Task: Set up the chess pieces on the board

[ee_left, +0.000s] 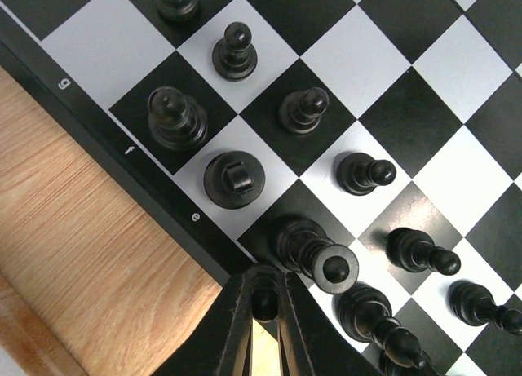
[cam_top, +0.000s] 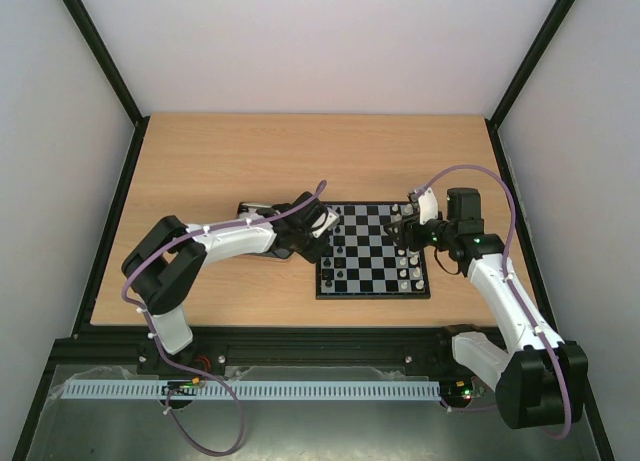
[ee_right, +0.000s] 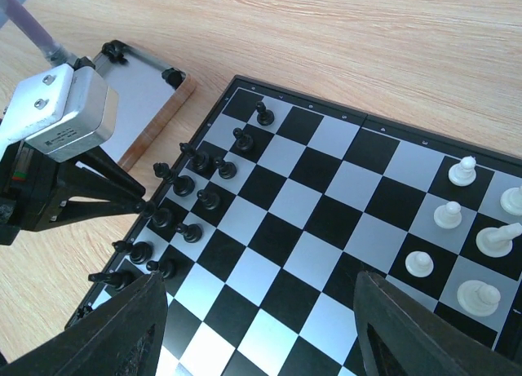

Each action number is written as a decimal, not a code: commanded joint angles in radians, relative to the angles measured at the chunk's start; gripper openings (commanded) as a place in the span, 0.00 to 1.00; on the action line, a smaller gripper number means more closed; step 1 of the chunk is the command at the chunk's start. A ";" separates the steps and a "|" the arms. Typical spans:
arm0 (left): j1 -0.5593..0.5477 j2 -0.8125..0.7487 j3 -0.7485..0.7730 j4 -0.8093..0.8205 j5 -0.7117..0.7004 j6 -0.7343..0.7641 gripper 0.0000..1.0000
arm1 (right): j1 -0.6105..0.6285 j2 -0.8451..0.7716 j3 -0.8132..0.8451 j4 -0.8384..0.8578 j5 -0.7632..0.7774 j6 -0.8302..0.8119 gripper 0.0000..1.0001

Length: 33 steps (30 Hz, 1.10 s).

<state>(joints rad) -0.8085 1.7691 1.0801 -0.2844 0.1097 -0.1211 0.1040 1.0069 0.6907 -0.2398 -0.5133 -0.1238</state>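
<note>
Left gripper [ee_left: 263,280]: fingers were clamped on one black chess piece [ee_left: 263,301] at the board [ee_left: 106,42] edge. Right gripper [ee_right: 261,282]: jaws were held wide apart above the board.

- Bright, even light is filling all three views, and it seems to be coming from above
- The table [cam_top: 300,151] is looking evenly lit in the top view, with only soft, faint shadows lying under the arms [cam_top: 230,239]
- In the left wrist view the pale squares of the board [ee_left: 106,50] are glowing almost white, and each chess piece [ee_left: 235,54] is looking sharp
- Pieces near the edges there are leaning outward, bent by the lens
- The fingers [ee_left: 232,335] of the left gripper [ee_left: 263,282] are looking dark and fuzzy
- In the right wrist view the fingers [ee_right: 122,335] of the right gripper [ee_right: 259,278] are showing as big blurry dark shapes, and the tray's bottom [ee_right: 139,95] is looking dull and pale grey
</note>
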 commanded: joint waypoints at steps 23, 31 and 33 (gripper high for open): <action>-0.011 -0.049 0.027 -0.041 -0.027 -0.011 0.05 | -0.005 -0.025 -0.013 0.004 -0.008 -0.008 0.63; -0.057 -0.179 0.000 -0.118 -0.023 -0.005 0.06 | -0.005 -0.025 -0.014 0.005 -0.011 -0.010 0.63; -0.086 -0.207 -0.012 -0.113 0.004 -0.002 0.07 | -0.005 -0.025 -0.015 0.005 -0.010 -0.010 0.63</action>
<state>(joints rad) -0.8433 1.6287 1.0916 -0.3592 0.0856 -0.1238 0.1040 1.0000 0.6907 -0.2394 -0.5133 -0.1238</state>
